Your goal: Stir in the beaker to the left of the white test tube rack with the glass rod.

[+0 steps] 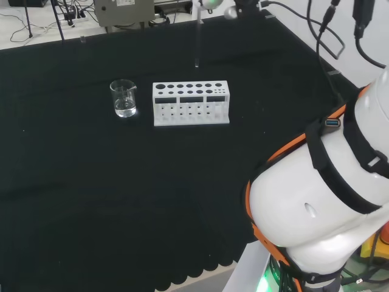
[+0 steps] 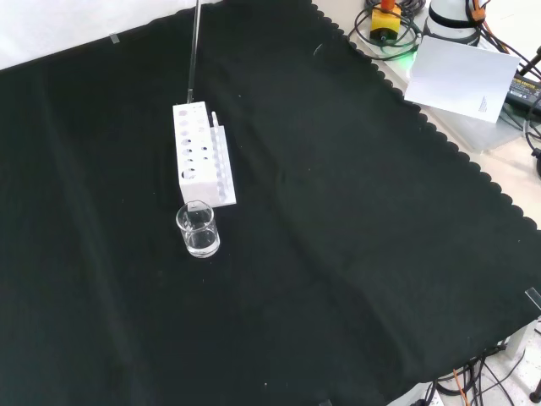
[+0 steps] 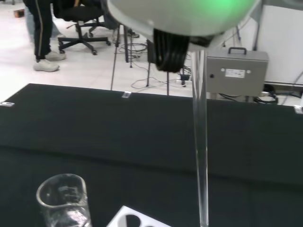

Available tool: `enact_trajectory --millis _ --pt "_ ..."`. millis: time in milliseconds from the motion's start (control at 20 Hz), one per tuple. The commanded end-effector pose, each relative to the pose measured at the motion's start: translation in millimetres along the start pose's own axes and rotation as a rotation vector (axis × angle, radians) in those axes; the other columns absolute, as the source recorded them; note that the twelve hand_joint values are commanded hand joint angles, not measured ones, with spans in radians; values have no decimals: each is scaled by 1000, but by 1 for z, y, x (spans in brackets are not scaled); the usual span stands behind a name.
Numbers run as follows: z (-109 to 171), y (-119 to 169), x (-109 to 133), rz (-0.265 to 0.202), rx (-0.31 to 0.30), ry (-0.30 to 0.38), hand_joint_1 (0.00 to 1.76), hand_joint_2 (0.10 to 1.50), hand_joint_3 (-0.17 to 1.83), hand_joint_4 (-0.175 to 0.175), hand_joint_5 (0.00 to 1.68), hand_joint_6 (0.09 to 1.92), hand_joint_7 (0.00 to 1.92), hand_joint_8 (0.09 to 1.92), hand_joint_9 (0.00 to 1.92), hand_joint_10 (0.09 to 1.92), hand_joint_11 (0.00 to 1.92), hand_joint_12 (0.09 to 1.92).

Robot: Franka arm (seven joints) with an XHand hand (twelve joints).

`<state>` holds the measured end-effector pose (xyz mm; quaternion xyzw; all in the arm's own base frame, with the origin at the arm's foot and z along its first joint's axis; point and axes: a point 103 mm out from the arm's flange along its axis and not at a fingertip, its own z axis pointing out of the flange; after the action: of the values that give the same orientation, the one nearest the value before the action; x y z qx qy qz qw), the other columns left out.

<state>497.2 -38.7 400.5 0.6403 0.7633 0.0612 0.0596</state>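
A clear glass beaker (image 1: 124, 98) with a little clear liquid stands on the black cloth, left of the white test tube rack (image 1: 191, 103) in the head view. In the front view the beaker (image 2: 198, 230) is just nearer than the rack (image 2: 201, 152). The glass rod (image 1: 197, 42) hangs upright in the air, its upper end in the hand (image 1: 209, 3) at the view's top. Its tip is above the cloth beyond the rack's right part. From the front, the rod (image 2: 194, 51) ends over the rack's far end. The wrist view has the hand (image 3: 180, 14), rod (image 3: 201, 142), beaker (image 3: 64, 201) and rack corner (image 3: 135, 221).
The arm's big white link (image 1: 322, 201) stands at the head view's right. A grey box (image 1: 124, 11) sits behind the cloth's far edge. In the front view a white sheet (image 2: 461, 78) lies past the scalloped cloth edge at upper right.
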Motion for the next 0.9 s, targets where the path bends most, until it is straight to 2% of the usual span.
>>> enact_trajectory --millis 50,900 --pt "4 28 38 -87 -4 22 1326 614 772 -175 1194 594 1303 940 1705 610 1595 968" --pt "18 86 111 -268 0 82 1326 613 773 -175 1197 589 1306 936 1705 607 1595 969"
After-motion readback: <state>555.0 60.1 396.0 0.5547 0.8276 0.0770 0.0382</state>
